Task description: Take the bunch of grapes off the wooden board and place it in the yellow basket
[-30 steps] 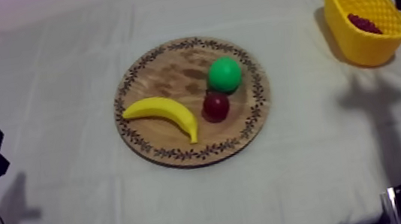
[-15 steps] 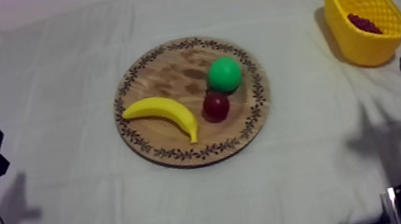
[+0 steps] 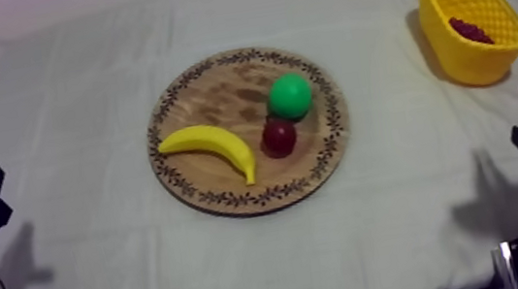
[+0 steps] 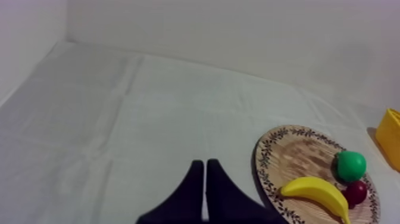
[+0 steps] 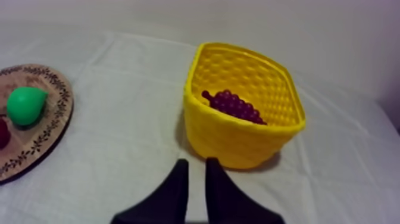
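— Yellow basket (image 3: 463, 62) sits far right by the table edge, bunch of grapes (image 3: 469, 30) inside it.
— Yep. Right gripper (image 5: 196, 168) hangs just near of it, fingers slightly apart, empty. Left gripper (image 4: 205, 165) is pinched narrow, with lots of bare cloth (image 4: 119, 119) left of the wooden board (image 3: 215, 89).
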